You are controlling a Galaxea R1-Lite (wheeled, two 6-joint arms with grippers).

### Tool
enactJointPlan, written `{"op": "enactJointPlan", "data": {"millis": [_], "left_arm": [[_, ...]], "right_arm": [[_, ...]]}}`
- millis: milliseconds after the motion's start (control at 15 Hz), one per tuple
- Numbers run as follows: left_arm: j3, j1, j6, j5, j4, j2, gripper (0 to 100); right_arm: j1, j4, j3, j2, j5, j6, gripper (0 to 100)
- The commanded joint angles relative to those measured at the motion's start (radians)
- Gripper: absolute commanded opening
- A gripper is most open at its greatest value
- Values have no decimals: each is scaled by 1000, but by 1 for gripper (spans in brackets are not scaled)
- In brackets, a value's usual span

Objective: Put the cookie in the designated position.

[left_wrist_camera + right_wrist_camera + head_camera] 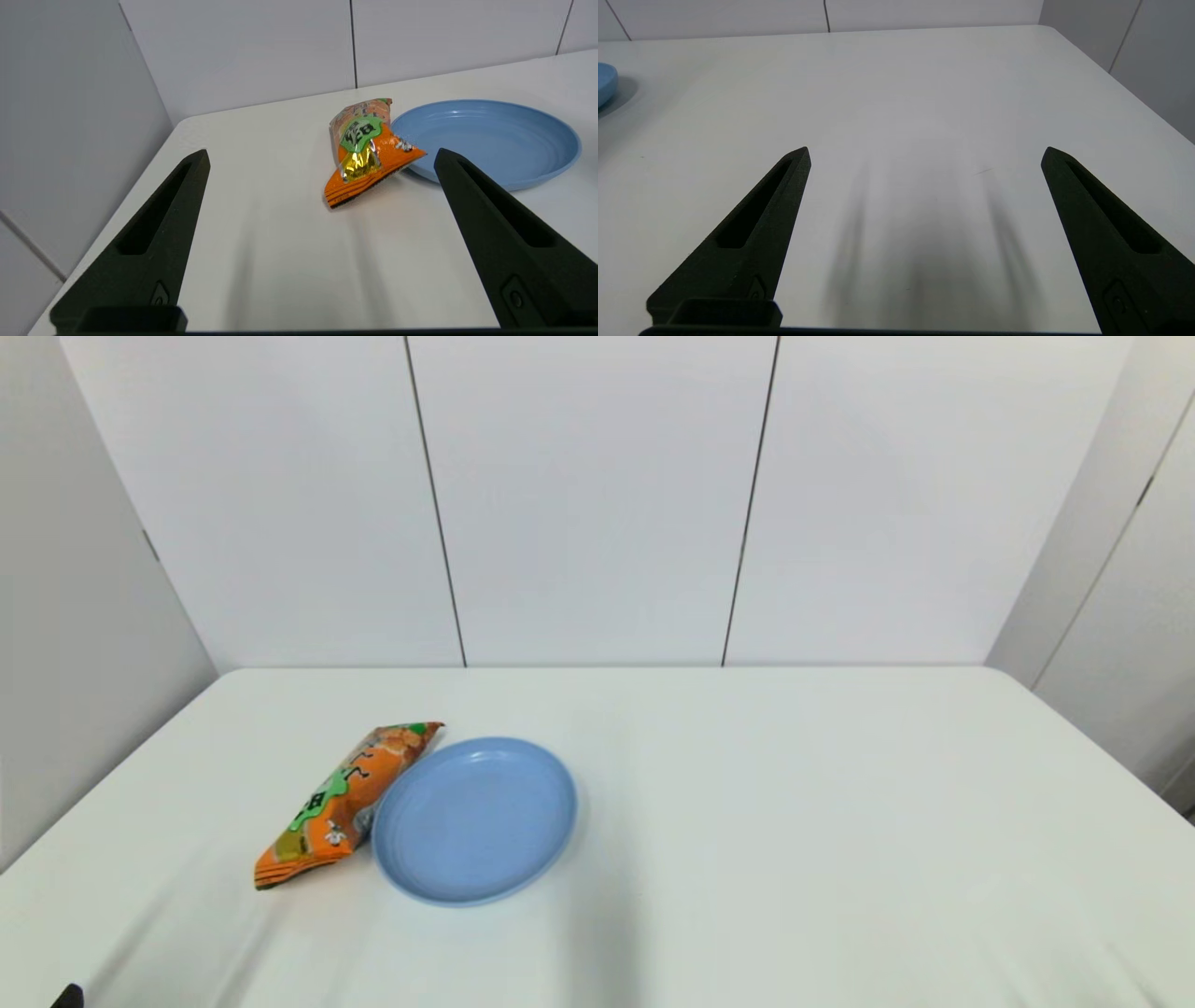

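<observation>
The cookie [342,798] is an orange packet with a green label. It lies on the table left of the blue plate [474,819], one long side leaning on the plate's rim. The left wrist view shows the cookie [365,149] and the blue plate [486,140] some way beyond my left gripper [322,156]. That gripper is open and holds nothing. It is moving well above the table's front left, where a black tip [67,997] shows in the head view. My right gripper [927,154] is open over bare table on the right side, far from the packet.
The white table [794,784] ends at white wall panels behind and to the left. Only the plate's edge [605,84] shows in the right wrist view, off to one side. The table's right corner and edge lie beyond the right gripper.
</observation>
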Motion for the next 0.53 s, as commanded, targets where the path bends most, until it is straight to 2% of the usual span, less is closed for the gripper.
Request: {"op": "enactJointPlan", "data": {"millis": [67,400,533], "left_arm": [[1,11,0,0,309,-154,100],[1,11,-161,49,295,-155,100],[1,11,-178,51,294,-155,100]], "right_arm": [[-1,-1,2,1,0,1,100],[-1,-1,2,1,0,-1,100],[-1,-1,2,1,0,1,100]]}}
